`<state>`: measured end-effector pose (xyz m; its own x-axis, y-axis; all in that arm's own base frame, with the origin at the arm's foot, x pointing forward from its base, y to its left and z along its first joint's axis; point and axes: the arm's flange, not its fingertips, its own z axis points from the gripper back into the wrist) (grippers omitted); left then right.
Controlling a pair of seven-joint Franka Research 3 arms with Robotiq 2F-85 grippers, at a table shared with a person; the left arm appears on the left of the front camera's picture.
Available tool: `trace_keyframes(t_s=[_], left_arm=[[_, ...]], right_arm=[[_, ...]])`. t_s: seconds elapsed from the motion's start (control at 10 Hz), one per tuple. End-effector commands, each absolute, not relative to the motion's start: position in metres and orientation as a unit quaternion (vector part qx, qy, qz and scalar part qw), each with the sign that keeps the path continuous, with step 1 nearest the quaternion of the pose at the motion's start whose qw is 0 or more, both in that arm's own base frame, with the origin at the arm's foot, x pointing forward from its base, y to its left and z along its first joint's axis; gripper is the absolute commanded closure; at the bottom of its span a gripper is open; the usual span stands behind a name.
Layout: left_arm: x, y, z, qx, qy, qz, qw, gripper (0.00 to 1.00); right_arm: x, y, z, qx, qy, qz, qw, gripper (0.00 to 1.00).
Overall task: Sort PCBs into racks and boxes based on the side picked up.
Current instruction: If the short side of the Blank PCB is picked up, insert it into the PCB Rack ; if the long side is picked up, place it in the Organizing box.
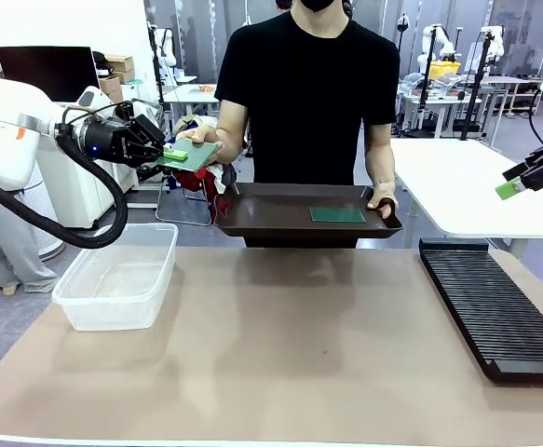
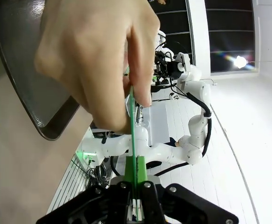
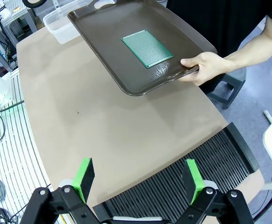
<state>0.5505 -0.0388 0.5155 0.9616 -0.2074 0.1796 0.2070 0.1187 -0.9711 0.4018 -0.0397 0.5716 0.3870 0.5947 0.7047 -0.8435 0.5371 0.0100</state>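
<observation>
left end effector (image 1: 173, 156): clamps PCB (image 1: 196, 151) | person's hand (image 2: 96, 58): pinches it | lettering: unreadable

Text: none can be read in any view.
Brands, labels: none legible.
Numbers, signs: none legible.

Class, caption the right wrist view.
Open right gripper facing the rack; a hand holds a tray bearing one PCB.

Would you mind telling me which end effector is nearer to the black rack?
Right. The right end effector hovers open above the rack; the left end effector is far off, over by the clear tub, shut on a green board.
</observation>
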Motion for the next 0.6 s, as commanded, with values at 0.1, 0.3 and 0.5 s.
trace_keyframes(t_s=[0.1,0.3,0.5], left_arm=[[0.5505,-0.039,0.5167,-0.652,0.002,-0.141,0.745,1.0],[0.5505,-0.039,0.5167,-0.652,0.002,-0.141,0.745,1.0],[0.5505,-0.039,0.5167,-0.652,0.002,-0.141,0.745,1.0]], right_arm=[[0.4027,-0.0392,0.5713,0.197,-0.334,0.444,0.808,0.0],[0.4027,-0.0392,0.5713,0.197,-0.334,0.444,0.808,0.0],[0.4027,-0.0392,0.5713,0.197,-0.334,0.444,0.808,0.0]])
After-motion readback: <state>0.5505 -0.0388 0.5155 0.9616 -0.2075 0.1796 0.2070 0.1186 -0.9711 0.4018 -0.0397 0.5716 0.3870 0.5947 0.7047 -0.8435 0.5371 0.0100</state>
